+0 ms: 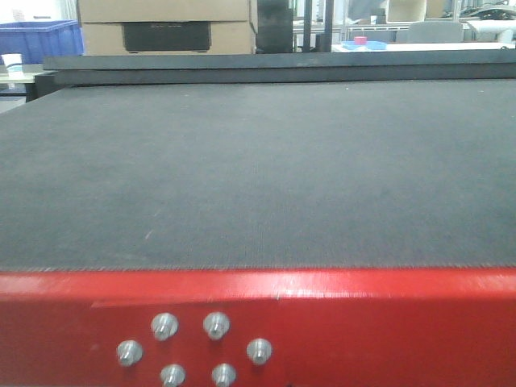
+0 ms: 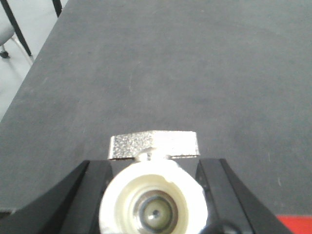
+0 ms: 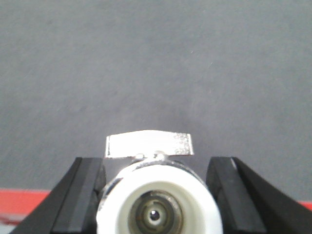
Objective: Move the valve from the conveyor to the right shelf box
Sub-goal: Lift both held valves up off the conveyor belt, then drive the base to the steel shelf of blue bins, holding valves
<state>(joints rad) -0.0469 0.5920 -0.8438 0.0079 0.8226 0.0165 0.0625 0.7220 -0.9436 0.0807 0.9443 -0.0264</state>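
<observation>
The left gripper (image 2: 153, 165) was clenched on a valve (image 2: 153, 192), its black fingers (image 2: 95, 183) against both sides of the white-collared body. The silver handle (image 2: 153, 145) lay crosswise just ahead of the fingertips. Below and ahead of the gripper stretched the conveyor (image 2: 185, 73), with its red frame (image 2: 295, 224) just behind the right finger.

The right gripper (image 3: 156, 163) grasped a second valve (image 3: 158, 187) in the same way, port facing the camera and handle (image 3: 149, 145) beyond the fingertips, over the dark belt.

In the front view the frame showed a ring of bolts (image 1: 216, 325). Cardboard boxes (image 1: 165, 24) and a blue crate (image 1: 40, 40) stood beyond the belt's far end.
</observation>
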